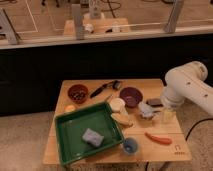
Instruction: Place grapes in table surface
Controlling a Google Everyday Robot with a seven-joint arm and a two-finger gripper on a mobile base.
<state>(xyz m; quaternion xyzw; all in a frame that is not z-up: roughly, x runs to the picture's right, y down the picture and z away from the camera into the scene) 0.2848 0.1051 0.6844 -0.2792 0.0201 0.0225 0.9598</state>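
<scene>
We place the gripper (151, 106) at the end of the white arm (186, 89), well above the right side of the table surface (150, 128), at a greyish object we cannot identify. We cannot tell whether it is released, clenched or grasping anything. Just beyond it, toward the picture's left, stands the purple bowl (131, 96), with a pale round cup (117, 104) beside that, and a black utensil (105, 89) lying aslant behind them. Further the same way, well apart from the gripper and near the far left corner of the table, sits the reddish-brown bowl (70, 95), and the grapes (78, 93) show as dark berries inside it. So the relation that matters runs almost straight across the table. The grapes lie to the picture's left of the gripper and slightly farther back, with the purple bowl and the utensil between. The green tray (81, 111) fills the near left, so we judge that the reach should pass behind it. The cluster looks round, with no long axis to align to. Bare wood for the placing lies near the orange carrot (158, 138).
</scene>
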